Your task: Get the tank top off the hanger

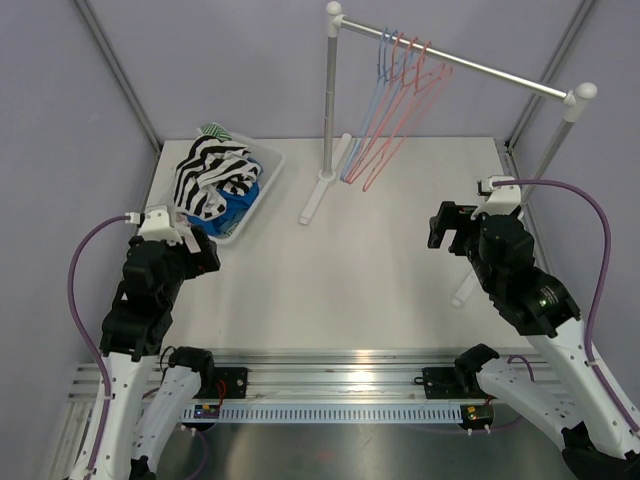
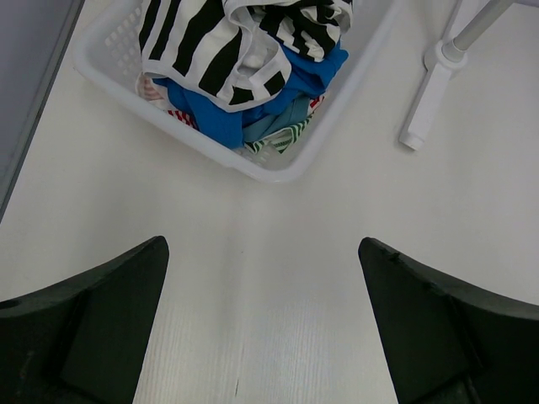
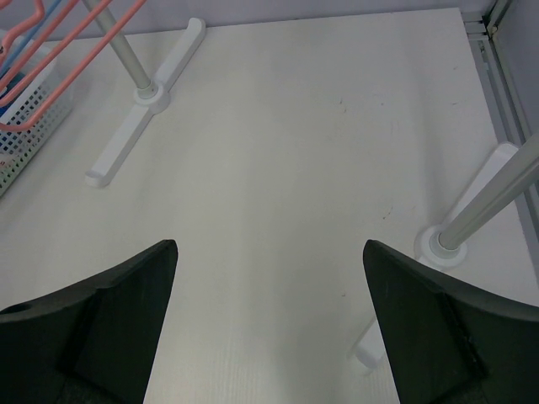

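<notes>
- Looking over the pink and blue thin-framed hangers (image 1: 395,110) on the silver metal rail (image 1: 480,68), every one of them seems bare. No fabric shows on any of them in the top view.
- Best guess for the tank top is the black-and-white striped garment (image 1: 210,172), crumpled on top of the pile in the white plastic mesh basket (image 2: 335,124) at the far left of the white counter (image 1: 350,270). It's too bunched up to confirm the cut, though.
- If that guess holds, the job looks still to be done, judging by how things lie.
- Handling-wise it reads as soft, light, floppy knit that would sag and stretch when lifted. A strap or a fold near the neckline looks like a better pinch spot than the loose body.
- The hangers look light too, so they'd likely swing on the rail if tugged.
- The left claw (image 2: 263,252) is spread wide with nothing in it, hovering over bare counter just short of the basket.
- The right claw (image 3: 269,252) is also gaping and empty, over the right half of the counter, well apart from the hangers.
- Nearby stuff: a bright blue garment (image 2: 253,114) sits under the striped one, and the rack's left upright post (image 1: 329,100) stands on a white foot (image 1: 318,195) just beside the basket.
- The right post (image 3: 497,202) stands close by the right arm, so a reach toward the rail from that side would have to work around it.
</notes>
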Tool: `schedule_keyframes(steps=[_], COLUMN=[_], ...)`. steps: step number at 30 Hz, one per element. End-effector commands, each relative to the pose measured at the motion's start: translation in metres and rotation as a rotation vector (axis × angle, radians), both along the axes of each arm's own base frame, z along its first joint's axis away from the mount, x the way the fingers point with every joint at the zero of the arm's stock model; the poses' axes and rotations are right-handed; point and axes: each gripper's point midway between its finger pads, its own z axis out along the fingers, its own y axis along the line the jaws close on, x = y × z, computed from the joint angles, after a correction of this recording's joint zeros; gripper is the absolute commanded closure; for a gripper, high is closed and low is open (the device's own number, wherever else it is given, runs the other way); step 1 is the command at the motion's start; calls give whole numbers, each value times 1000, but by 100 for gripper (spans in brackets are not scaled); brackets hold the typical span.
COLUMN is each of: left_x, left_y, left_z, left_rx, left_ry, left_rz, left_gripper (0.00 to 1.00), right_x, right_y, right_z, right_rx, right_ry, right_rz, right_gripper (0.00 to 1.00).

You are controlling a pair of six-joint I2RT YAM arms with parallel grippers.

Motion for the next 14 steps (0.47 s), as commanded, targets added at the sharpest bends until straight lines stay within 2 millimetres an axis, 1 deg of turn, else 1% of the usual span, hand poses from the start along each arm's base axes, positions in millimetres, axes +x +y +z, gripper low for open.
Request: schedule_keyframes(steps=[1,14], left_x=[5,6], left_y=[6,9], left_z=[16,17], left_rx=[-4,-2], left_ry=[-71,-72], left_rz=[36,53], left_gripper=[1,1], right_x=[-2,0], right_y=[-3,-1], right_z=[17,16], right_rx=[18,14], right_ry=[-46,-36], right_rz=[-6,4], right_gripper=[0,0])
